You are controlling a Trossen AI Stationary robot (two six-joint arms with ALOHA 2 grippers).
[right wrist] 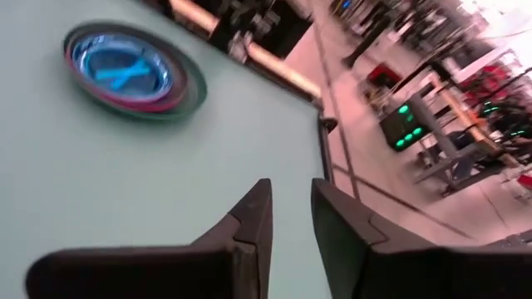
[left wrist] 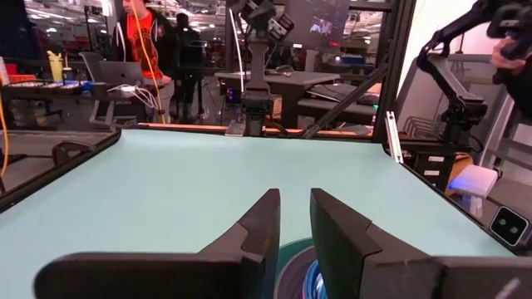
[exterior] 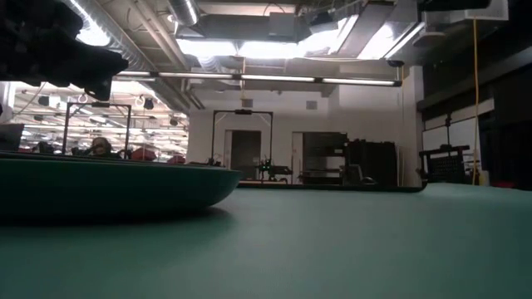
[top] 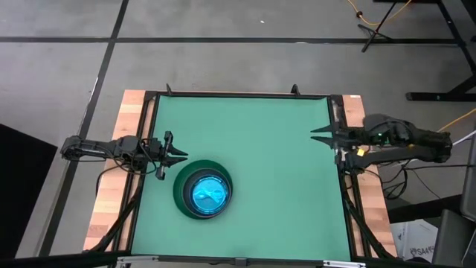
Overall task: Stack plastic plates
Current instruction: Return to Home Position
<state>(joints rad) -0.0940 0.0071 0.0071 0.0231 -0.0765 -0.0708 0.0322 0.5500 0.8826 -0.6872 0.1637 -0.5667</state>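
Homing looked nearly done. Plates [top: 203, 192] sat stacked at 8 o'clock on the bench [top: 282, 186]. Left gripper [top: 177, 157] was just beside them at 11 o'clock and was holding still. Right gripper [top: 321, 135] was at the 3 o'clock edge. Both were empty, fingers narrowly apart.

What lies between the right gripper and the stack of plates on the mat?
Nothing: in the high view only bare green mat separates the right gripper, at the table's right edge, from the plate stack near the left gripper.
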